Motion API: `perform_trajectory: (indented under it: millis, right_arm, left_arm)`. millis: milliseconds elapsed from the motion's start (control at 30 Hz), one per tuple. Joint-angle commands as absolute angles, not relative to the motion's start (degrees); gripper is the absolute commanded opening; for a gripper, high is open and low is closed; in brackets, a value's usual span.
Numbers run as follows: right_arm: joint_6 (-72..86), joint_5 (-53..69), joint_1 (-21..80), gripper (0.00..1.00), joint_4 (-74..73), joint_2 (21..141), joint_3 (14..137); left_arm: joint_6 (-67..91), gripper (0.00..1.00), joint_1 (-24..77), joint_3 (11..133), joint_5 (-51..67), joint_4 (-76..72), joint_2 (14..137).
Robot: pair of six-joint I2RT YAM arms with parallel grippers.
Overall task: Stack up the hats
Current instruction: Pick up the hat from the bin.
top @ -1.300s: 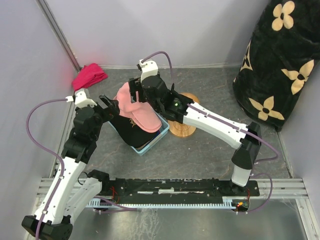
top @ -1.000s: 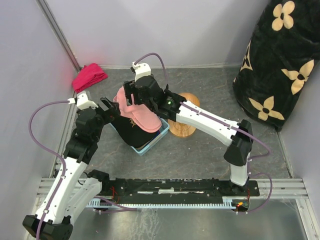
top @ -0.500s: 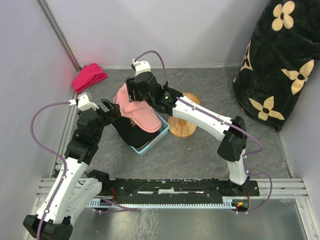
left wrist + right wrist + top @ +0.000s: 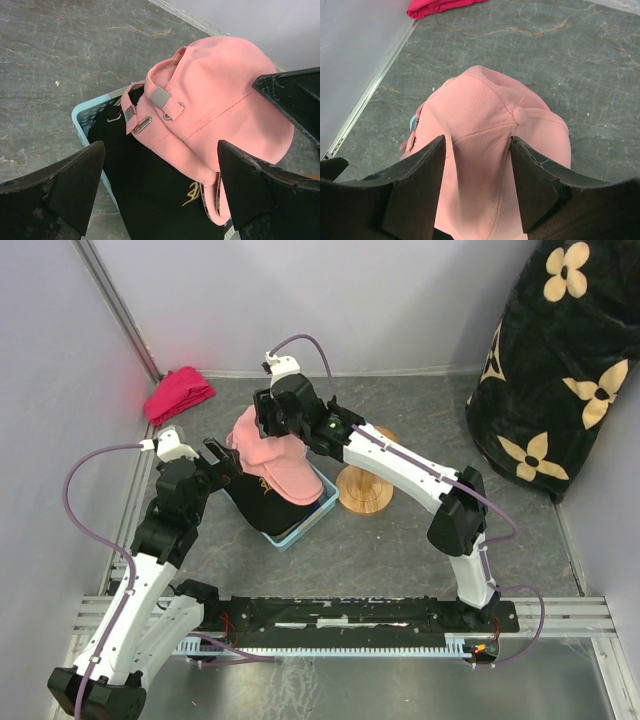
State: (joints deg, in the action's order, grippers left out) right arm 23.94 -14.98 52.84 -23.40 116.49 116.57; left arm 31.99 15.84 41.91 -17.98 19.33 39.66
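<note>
A light pink hat (image 4: pixel 272 466) lies on top of a black hat (image 4: pixel 252 504) with a gold embroidered logo (image 4: pixel 191 193), both in a light blue basket (image 4: pixel 306 522). My right gripper (image 4: pixel 274 418) hovers open just above the pink hat's crown (image 4: pixel 485 115), its fingers (image 4: pixel 420 185) either side of a seam and the top button. My left gripper (image 4: pixel 222 462) is open and empty at the stack's left, facing the pink hat's back strap (image 4: pixel 159 97); its midpoint is at the stack's edge. Other hats are out of view.
A round-topped wooden stand (image 4: pixel 366 492) stands right of the basket, partly under my right arm. A red-pink cloth bundle (image 4: pixel 178 392) lies in the far left corner. A black bag with cream flowers (image 4: pixel 560 370) fills the far right. Walls close in at left and back.
My right gripper has come down toward the pink hat, which stays on the black hat. My left gripper has barely shifted.
</note>
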Motion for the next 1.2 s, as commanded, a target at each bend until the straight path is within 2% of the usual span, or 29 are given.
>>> perform_trajectory:
  millis: [0,100,267,433,1167]
  right_arm:
    - [24.8,-12.7,52.6,0.62,-23.4,117.3,120.0]
    - [25.2,-12.1,52.1,0.57,-23.5,117.5,120.1]
    - [24.8,-11.6,51.7,0.39,-21.5,116.4,118.6]
    - [23.5,-11.6,51.7,0.12,-20.1,115.2,117.9]
    - [18.5,-11.9,52.2,0.08,-13.0,106.1,111.4]
  left_arm:
    - [33.0,0.99,15.4,42.0,-18.5,16.6,39.4]
    - [33.0,0.99,15.3,42.0,-18.5,16.6,39.5]
    - [33.1,0.99,15.3,41.7,-18.3,16.4,39.5]
    - [33.3,0.99,15.3,41.1,-18.2,16.2,39.6]
    - [34.7,0.99,15.0,39.7,-18.0,15.6,39.5]
